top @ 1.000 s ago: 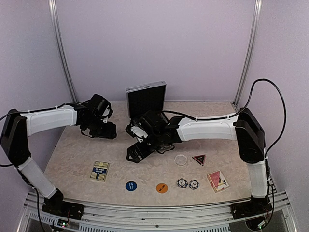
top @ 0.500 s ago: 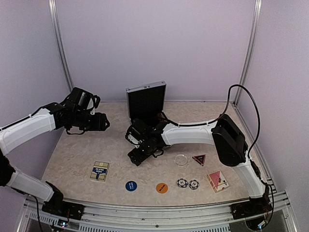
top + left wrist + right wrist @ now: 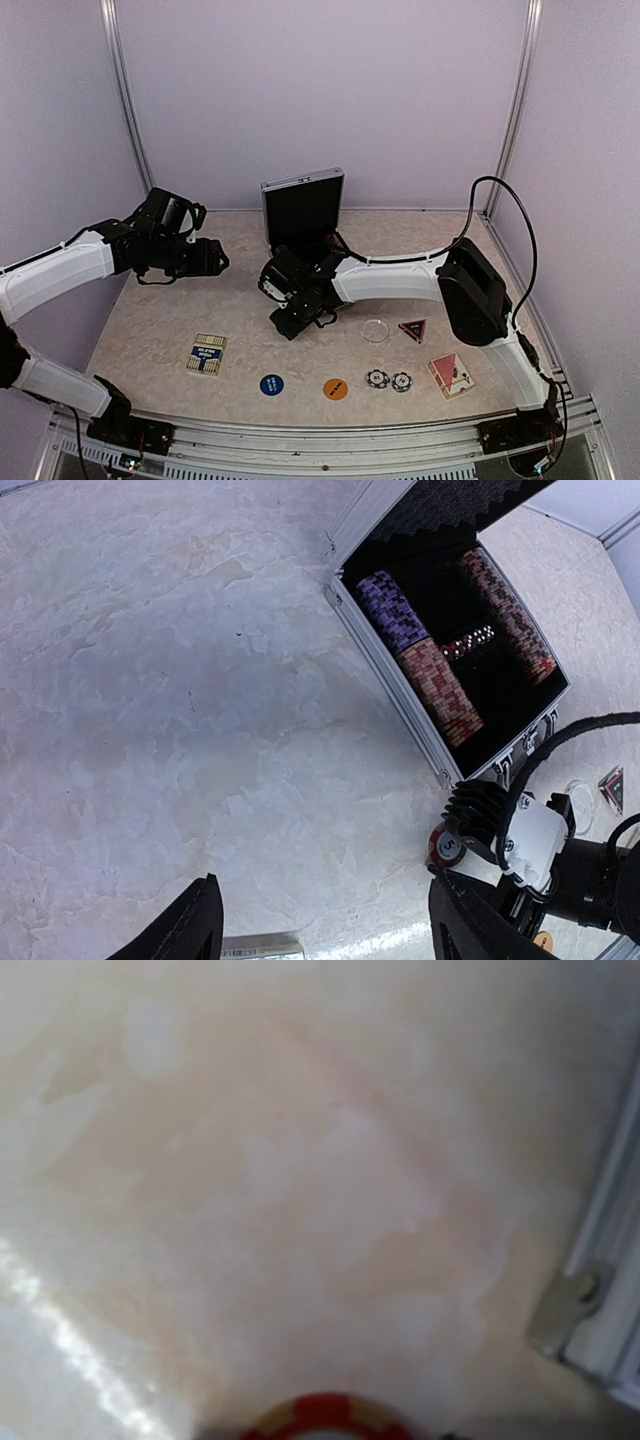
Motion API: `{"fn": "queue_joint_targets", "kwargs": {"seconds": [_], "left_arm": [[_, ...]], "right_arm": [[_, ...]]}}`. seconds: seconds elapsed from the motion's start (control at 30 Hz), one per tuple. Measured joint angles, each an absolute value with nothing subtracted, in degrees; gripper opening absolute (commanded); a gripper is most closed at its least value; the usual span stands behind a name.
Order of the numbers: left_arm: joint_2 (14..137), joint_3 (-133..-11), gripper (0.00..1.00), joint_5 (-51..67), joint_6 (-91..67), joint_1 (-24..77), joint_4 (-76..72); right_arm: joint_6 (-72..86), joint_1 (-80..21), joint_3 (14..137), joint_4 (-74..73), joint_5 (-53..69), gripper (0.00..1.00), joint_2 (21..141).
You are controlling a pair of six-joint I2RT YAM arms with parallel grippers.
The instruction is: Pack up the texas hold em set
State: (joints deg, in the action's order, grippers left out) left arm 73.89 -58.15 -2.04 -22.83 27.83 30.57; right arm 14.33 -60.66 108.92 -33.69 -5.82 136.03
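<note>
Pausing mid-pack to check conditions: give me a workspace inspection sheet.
Surface: beige marbled tabletop.
Job's things: open silver aluminium case holds chip rows; outside lie blue-yellow card deck, red card deck, blue disc, orange disc, clear disc, dark triangle, two striped chips.
Clutter: nothing seen.
Grippers: left gripper open, empty; right gripper at a red chip beside the case, grip unclear.
Cables: black cable near right gripper.
Surroundings: pale purple walls.

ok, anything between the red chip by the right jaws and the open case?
Nothing visible. The red chip is just outside the case, by its latch-side rim, with only bare tabletop between them. It just has to clear that rim.
</note>
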Motion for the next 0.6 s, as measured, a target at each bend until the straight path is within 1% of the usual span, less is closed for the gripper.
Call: {"fn": "queue_joint_targets", "kwargs": {"seconds": [0.03,0.07,0.13,0.17,0.23,0.3,0.47,0.5,0.6], "left_arm": [[73.9,-57.9,0.71,-1.9,-23.0,27.8,30.2],[73.9,-57.6,0.71,-1.7,-23.2,27.8,30.0],[74.0,-57.3,0.71,-1.5,-23.4,27.8,29.6],[74.0,-57.1,0.71,-1.5,-23.6,27.8,29.5],[74.0,-57.0,0.72,-1.3,-23.8,27.8,29.2],[74.0,-56.8,0.76,-0.8,-24.0,27.8,28.7],[74.2,-56.3,0.96,1.1,-24.8,28.2,27.4],[74.3,-56.1,0.98,1.5,-25.1,28.5,27.1],[74.5,-55.7,0.99,2.6,-25.8,29.5,26.2]], "right_arm": [[14.3,-60.8,108.9,-33.6,-5.8,0.42,136.0],[14.2,-60.8,108.9,-33.7,-5.8,0.41,136.0],[14.3,-61.0,108.9,-33.6,-6.0,0.34,136.0],[14.3,-61.0,108.8,-33.5,-6.2,0.32,136.0],[14.3,-61.1,108.6,-33.1,-6.4,0.32,135.9],[14.5,-61.1,107.9,-32.4,-6.6,0.31,135.6],[14.5,-61.1,106.9,-31.4,-7.3,0.31,135.1],[14.4,-61.1,106.8,-31.4,-7.5,0.31,135.0],[14.2,-61.1,105.9,-31.8,-8.3,0.32,134.0]]}}
